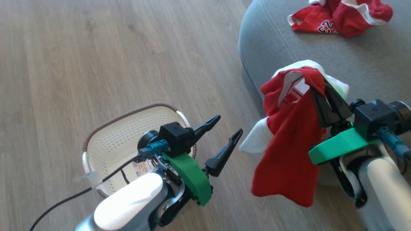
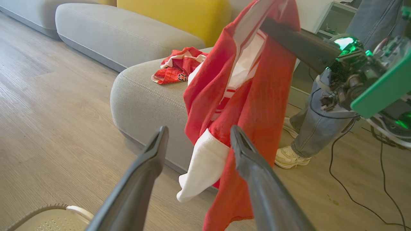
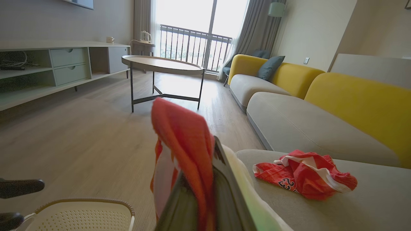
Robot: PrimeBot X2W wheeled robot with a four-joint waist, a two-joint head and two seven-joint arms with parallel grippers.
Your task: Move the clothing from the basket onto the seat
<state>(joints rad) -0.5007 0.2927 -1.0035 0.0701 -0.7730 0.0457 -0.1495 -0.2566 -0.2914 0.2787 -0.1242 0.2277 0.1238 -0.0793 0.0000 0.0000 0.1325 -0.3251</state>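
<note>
Bare wood floor (image 1: pixel 96 64) stretches wide between the basket (image 1: pixel 109 141) and the seat (image 1: pixel 353 57). There's the right gripper (image 1: pixel 316 93), clamped on a red-and-white garment (image 1: pixel 289 144) dangling just off the seat's rounded edge. A second red garment (image 1: pixel 340 16) lies on the cushion. The left gripper (image 1: pixel 229 124) gapes wide, empty, near the basket.

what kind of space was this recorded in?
Likely a home living room: grey-and-yellow sofa, oval coffee table, low drawer cabinet along the wall, balcony door with railing.
</note>
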